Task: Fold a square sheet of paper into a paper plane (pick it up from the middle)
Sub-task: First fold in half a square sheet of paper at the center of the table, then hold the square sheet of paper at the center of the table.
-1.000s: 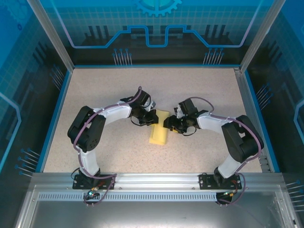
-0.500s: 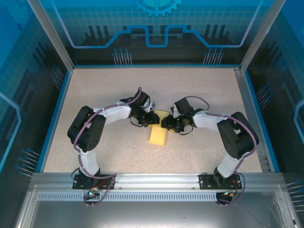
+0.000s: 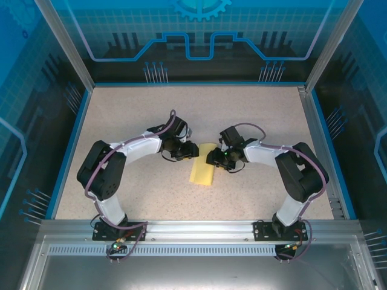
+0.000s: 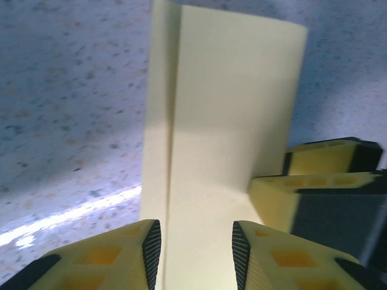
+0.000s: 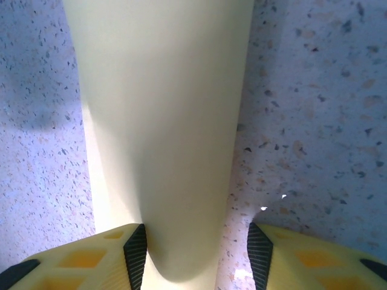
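The yellow sheet of paper (image 3: 203, 170) lies folded into a long narrow strip on the speckled table, between the two arms. My left gripper (image 3: 191, 151) hovers at its far left corner. In the left wrist view the left gripper (image 4: 196, 251) is open, the flat paper (image 4: 230, 121) with a lengthwise crease lying under the gap. My right gripper (image 3: 212, 158) is at the strip's far right edge. In the right wrist view the right gripper (image 5: 196, 254) is open over a raised, rounded fold of paper (image 5: 163, 121) that touches its left pad (image 5: 136, 248).
The right gripper's yellow fingers (image 4: 314, 181) rest on the paper's right edge in the left wrist view, close to my left fingers. Blue rails (image 3: 71, 145) and glass walls bound the table. Bare tabletop (image 3: 266, 115) lies behind and beside the arms.
The left gripper has opened off the paper, and its arm has swung a little to the left. The right gripper has sunk a little. The paper now lies flatter.
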`<state>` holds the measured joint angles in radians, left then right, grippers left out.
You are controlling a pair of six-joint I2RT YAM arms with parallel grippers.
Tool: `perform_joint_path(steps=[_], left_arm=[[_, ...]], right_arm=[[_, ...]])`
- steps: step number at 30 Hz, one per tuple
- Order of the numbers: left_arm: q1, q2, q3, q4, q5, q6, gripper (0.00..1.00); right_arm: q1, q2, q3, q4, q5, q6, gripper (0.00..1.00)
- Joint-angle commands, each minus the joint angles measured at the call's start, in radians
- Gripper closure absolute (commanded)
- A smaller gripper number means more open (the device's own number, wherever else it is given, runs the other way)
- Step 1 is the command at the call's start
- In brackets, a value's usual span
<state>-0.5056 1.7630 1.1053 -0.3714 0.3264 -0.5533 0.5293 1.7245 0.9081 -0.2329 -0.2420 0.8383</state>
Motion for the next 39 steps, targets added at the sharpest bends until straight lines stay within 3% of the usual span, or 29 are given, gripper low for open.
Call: perform_joint_path(steps=[1, 12, 25, 39], left_arm=[[0.009, -0.041, -0.030, -0.025, -0.069, -0.036, 0.61], [0.009, -0.049, -0.044, -0.004, -0.083, -0.060, 0.63], [0.009, -0.050, -0.053, 0.028, -0.062, -0.077, 0.67], [0.009, -0.042, -0.046, 0.025, -0.053, -0.072, 0.68]], right_arm=[[0.027, 0.026, 0.044, -0.057, 0.040, 0.019, 0.46], [0.064, 0.073, 0.118, -0.132, 0.107, 0.070, 0.36], [0.084, 0.141, 0.176, -0.215, 0.156, 0.048, 0.35], [0.077, 0.185, 0.234, -0.273, 0.121, -0.060, 0.37]])
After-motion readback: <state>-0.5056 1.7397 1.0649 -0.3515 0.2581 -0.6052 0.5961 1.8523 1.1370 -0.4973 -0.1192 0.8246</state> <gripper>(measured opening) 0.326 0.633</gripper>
